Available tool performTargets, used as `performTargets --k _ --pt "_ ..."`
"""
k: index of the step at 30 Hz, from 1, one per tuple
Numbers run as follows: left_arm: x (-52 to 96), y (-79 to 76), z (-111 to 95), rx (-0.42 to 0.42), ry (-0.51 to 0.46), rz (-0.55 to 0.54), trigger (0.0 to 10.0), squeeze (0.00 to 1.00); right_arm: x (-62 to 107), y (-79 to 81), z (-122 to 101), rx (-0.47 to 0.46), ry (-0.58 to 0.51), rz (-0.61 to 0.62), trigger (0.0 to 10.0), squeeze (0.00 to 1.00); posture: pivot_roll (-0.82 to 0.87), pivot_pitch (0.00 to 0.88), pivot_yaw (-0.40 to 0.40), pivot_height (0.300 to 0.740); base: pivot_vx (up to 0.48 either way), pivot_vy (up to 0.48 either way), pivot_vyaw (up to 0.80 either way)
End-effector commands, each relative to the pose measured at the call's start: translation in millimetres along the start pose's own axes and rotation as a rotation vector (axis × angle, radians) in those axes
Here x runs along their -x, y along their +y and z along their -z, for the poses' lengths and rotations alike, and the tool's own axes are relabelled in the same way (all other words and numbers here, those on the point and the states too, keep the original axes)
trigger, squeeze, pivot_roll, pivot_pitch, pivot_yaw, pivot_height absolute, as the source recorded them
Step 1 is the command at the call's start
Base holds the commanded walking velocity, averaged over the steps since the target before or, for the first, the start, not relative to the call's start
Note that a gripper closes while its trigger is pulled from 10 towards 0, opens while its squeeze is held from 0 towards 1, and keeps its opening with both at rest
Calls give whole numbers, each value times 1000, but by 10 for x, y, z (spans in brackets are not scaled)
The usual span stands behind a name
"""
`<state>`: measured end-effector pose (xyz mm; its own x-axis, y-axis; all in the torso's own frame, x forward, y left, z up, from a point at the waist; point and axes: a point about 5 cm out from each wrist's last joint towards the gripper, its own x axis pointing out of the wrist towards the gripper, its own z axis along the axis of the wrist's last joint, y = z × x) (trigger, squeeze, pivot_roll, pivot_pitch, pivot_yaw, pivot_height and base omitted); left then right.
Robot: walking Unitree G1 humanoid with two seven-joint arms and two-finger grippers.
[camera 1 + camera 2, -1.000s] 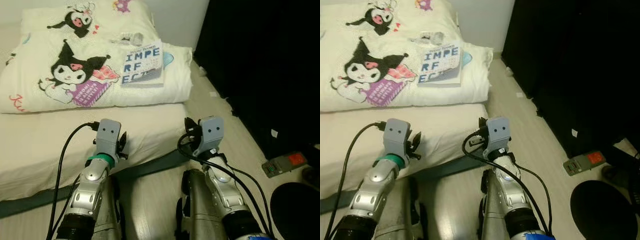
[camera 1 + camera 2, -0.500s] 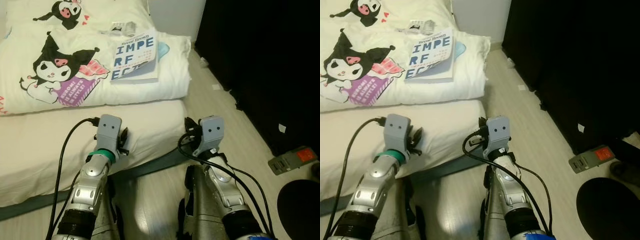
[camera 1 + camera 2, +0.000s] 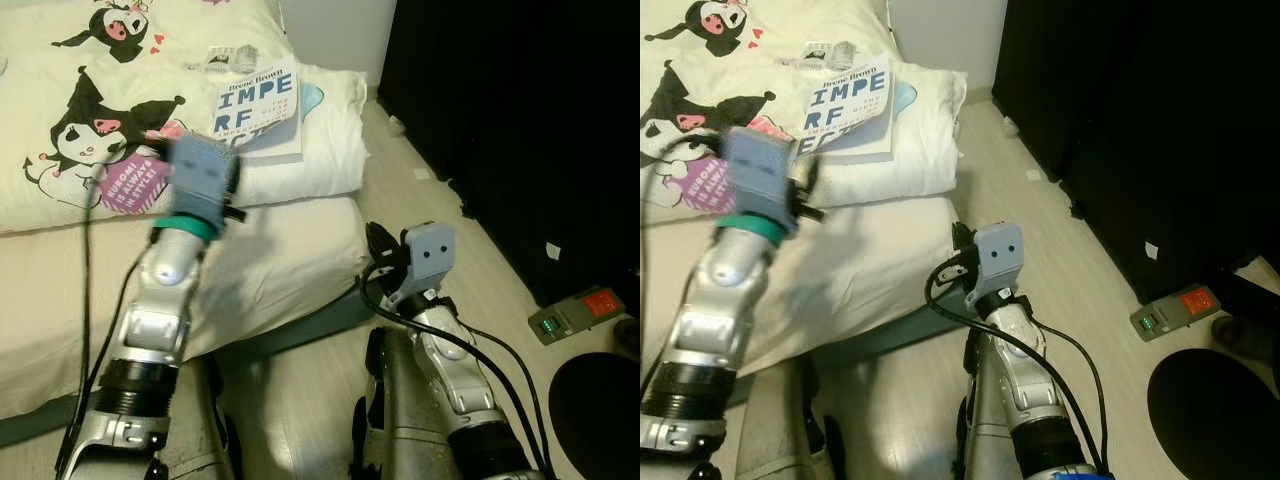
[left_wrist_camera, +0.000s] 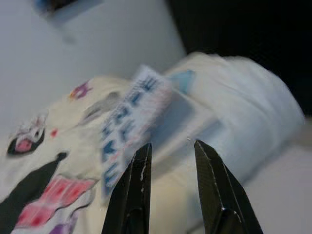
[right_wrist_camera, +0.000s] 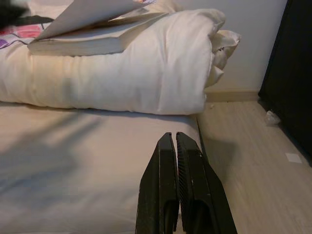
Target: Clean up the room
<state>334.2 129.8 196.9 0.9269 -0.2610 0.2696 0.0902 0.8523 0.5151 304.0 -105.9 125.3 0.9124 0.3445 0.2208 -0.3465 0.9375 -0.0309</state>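
A paperback book point(image 3: 262, 112) with blue letters lies on the folded cartoon-print duvet point(image 3: 90, 140) at the head of the mattress. My left arm is raised over the mattress, its wrist point(image 3: 200, 178) blurred, just short of the book. In the left wrist view my left gripper point(image 4: 171, 146) stands open, its two fingers pointing at the book point(image 4: 131, 117) with nothing between them. My right gripper point(image 5: 173, 136) is shut and empty, low beside the mattress corner point(image 3: 345, 215), and the book point(image 5: 83, 41) lies ahead on the duvet.
A crumpled wrapper point(image 3: 222, 58) lies behind the book. On the wooden floor to the right are a grey device with an orange label point(image 3: 575, 315), paper scraps point(image 3: 422, 172) and a round black object point(image 3: 600, 400). Dark furniture point(image 3: 520, 120) lines the right side.
My left arm has lifted and reached forward over the mattress towards the book. The right arm has stayed put. The camera has shifted a little.
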Motion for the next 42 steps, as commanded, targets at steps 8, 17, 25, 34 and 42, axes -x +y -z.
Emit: performTargets --k 8,17,25,34,42 --pt "-142 -147 80 -308 -19 3 10000 1000 26 40 -1 -33 16 -8 10000 0 -62 180 27 510 0 0 0" --pt "-363 -10 388 -600 133 60 10000 0 6 117 -55 -53 1 -19 10000 0 -67 212 37 510 0 0 0" --pt "-442 174 438 -705 163 14 10000 0 38 137 -53 -60 5 -16 10000 0 -74 227 42 510 0 0 0" --pt "-573 472 335 -731 148 -123 10000 0 63 135 -66 -59 11 -10 10000 0 -88 234 47 510 0 0 0" --pt "-545 626 243 -720 48 -51 10000 0 95 125 -52 -61 21 -1 10000 0 -86 235 50 510 0 0 0"
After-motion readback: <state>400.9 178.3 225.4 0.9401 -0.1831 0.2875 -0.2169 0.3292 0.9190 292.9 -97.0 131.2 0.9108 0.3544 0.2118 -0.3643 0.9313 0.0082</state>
